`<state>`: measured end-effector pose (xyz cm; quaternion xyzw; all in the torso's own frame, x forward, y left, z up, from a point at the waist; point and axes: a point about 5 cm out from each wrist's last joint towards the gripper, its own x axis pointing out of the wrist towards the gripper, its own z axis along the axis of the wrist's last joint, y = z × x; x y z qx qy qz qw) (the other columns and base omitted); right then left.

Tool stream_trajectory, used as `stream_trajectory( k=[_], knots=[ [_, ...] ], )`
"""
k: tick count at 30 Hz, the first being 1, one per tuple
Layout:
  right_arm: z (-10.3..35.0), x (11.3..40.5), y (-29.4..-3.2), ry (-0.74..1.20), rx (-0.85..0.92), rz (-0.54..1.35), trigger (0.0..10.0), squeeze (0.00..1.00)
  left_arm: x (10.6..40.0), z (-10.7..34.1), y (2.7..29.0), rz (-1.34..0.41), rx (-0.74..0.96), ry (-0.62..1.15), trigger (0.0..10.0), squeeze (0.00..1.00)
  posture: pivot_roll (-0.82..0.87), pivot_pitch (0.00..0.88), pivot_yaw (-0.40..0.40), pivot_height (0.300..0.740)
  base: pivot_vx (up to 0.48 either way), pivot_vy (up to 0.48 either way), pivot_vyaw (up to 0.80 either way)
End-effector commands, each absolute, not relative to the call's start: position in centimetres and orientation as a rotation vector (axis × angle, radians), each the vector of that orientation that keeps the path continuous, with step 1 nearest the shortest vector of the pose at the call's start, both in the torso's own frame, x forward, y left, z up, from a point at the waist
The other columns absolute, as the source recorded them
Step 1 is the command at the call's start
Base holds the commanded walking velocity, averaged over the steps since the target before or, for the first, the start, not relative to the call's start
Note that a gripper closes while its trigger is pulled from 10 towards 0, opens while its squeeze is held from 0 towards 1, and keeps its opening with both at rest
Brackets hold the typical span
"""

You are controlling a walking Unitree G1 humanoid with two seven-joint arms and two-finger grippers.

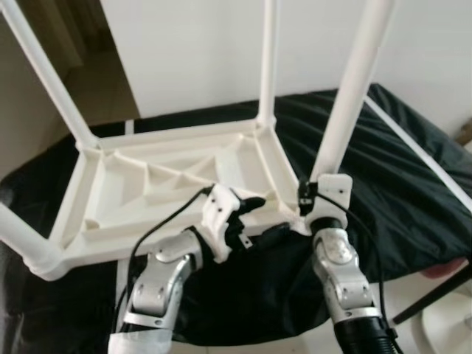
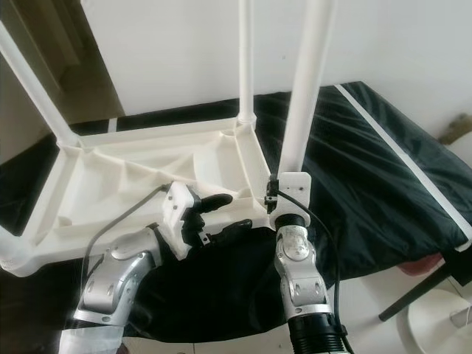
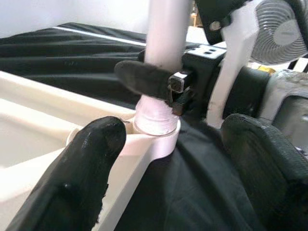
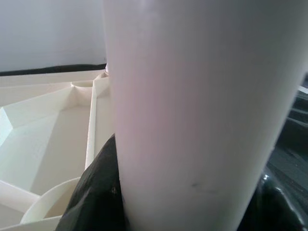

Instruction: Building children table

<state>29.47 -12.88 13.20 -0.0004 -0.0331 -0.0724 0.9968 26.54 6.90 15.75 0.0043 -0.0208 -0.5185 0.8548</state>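
Observation:
A white plastic children's table top [image 1: 125,184] lies upside down on a black cloth. Three legs stand in its corners: far left [image 1: 44,66], far right [image 1: 267,59] and near left [image 1: 15,232]. The near right leg [image 1: 354,81] rises from its corner socket [image 3: 159,137], and my right gripper [image 2: 274,193] is shut around it just above the socket. In the right wrist view that leg [image 4: 202,110] sits between the black fingers [image 4: 96,192]. My left gripper [image 1: 265,217] hangs open at the table's near edge, just left of that corner, holding nothing.
The black cloth [image 1: 383,177] covers a low surface, with a white strip [image 1: 420,151] along its right side. A white fan [image 1: 450,321] and a dark rod [image 1: 431,295] stand on the floor at the right. A white wall is behind, a doorway far left.

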Motion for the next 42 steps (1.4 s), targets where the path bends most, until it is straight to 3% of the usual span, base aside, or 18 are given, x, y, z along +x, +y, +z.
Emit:
stream_trajectory(
  k=[1, 11, 12, 13, 27, 30, 31, 33, 34, 42],
  knots=[
    [10.0, 28.6, -14.4, 0.075, 0.023, -0.228, 10.0, 0.0, 27.4, 15.7, 7.2, -0.963, 0.024, -0.033, 10.0, 0.0, 0.0, 0.0, 0.077, 0.74, 0.0, 0.0, 0.0],
    [11.0, 28.4, -14.9, 0.026, -0.003, -0.243, 10.0, 0.0, 28.3, 16.0, 7.2, -0.962, 0.041, -0.048, 10.0, 0.0, -0.02, 0.0, 0.086, 0.74, 0.0, 0.0, 0.0],
    [11.3, 28.5, -14.8, 0.008, -0.006, -0.228, 10.0, 0.2, 28.2, 16.0, 7.1, -0.962, 0.025, -0.053, 10.0, 0.0, -0.02, 0.0, 0.082, 0.74, 0.0, 0.0, 0.0],
    [11.5, 28.6, -14.6, -0.008, 0.002, -0.211, 10.0, 1.0, 28.2, 16.0, 7.0, -0.962, 0.018, -0.056, 10.0, 0.0, -0.02, 0.0, 0.082, 0.74, 0.0, 0.0, 0.0],
    [13.2, 28.4, -15.4, -0.133, 0.027, -0.019, 10.0, 1.0, 28.5, 16.4, 7.0, -0.971, 0.012, -0.082, 10.0, 0.0, -0.04, 0.0, 0.077, 0.74, 0.0, 0.0, 0.0],
    [13.4, 27.8, -16.0, -0.146, 0.028, 0.115, 10.0, 1.0, 28.1, 16.3, 7.5, -1.004, 0.005, -0.079, 10.0, 0.0, -0.04, 0.0, 0.078, 0.74, 0.0, 0.0, 0.0],
    [13.5, 27.6, -16.3, -0.147, 0.026, 0.172, 10.0, 0.09, 27.9, 16.2, 7.7, -1.021, -0.002, -0.076, 10.0, 0.0, -0.04, 0.0, 0.078, 0.74, 0.0, 0.0, 0.0],
    [13.5, 27.6, -16.3, -0.147, 0.026, 0.172, 10.0, 0.09, 27.9, 16.2, 7.7, -1.021, -0.002, -0.076, 10.0, 0.0, -0.04, 0.0, 0.078, 0.74, 0.0, 0.0, 0.0],
    [13.7, 27.5, -16.5, -0.149, 0.002, 0.25, 10.0, 0.0, 27.8, 16.3, 7.9, -1.034, -0.001, -0.078, 10.0, 0.0, -0.06, 0.0, 0.088, 0.74, 0.0, 0.0, 0.0],
    [14.4, 29.2, -17.3, -0.141, -0.12, 0.463, 10.0, 0.0, 28.3, 16.1, 7.9, -1.018, 0.055, -0.088, 10.0, 0.0, -0.04, 0.0, 0.076, 0.74, 0.0, 0.0, 0.0]
  ],
)
